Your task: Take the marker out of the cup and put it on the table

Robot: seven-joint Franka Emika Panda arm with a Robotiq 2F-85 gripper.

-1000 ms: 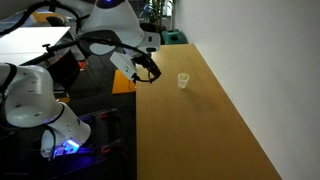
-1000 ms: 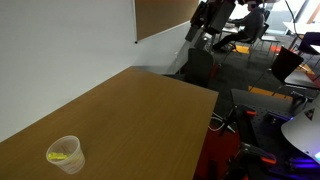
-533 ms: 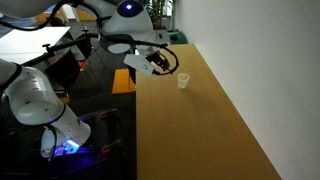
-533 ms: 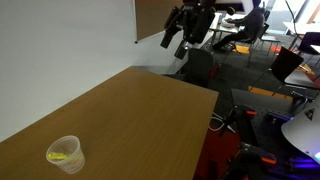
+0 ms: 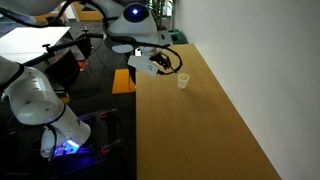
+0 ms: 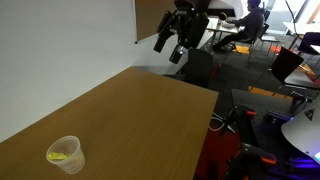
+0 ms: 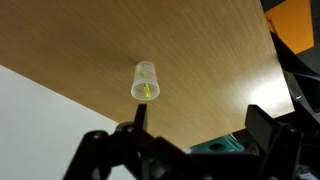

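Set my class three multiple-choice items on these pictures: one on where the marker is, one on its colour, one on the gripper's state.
1. The marker is: A in the gripper; B inside the cup; C out of sight.
2. The marker's colour: A yellow-green; B red; C black.
3. The gripper is: A shut on the cup; B shut on the marker; C open.
Key: 1 B, it shows through the cup's wall; 2 A, seen in the wrist view; 3 C, fingers stand wide apart, nothing between.

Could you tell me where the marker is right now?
In an exterior view, the marker lies inside the cup on the table, near the wall.
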